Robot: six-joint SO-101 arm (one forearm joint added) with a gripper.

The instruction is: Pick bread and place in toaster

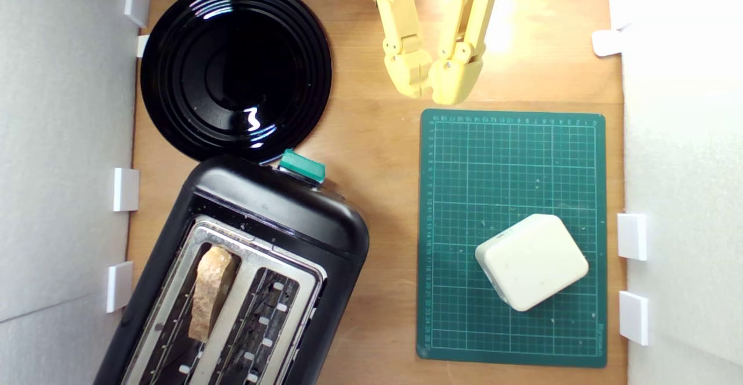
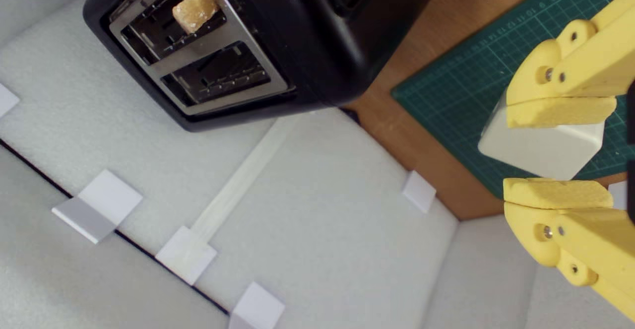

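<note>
The bread (image 1: 210, 292) stood in the toaster (image 1: 278, 211) slot nearer the exterior view's left. The yellow gripper (image 1: 432, 86) hung empty above the wooden table (image 1: 377, 141), jaws slightly parted, well apart from the toaster

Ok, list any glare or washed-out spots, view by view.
Exterior view: white highlights on the black plate; wood behind the gripper is overexposed, the foam wall at the exterior view's right nearly pure white. Wrist view: evenly lit, toaster and bread clear.
</note>
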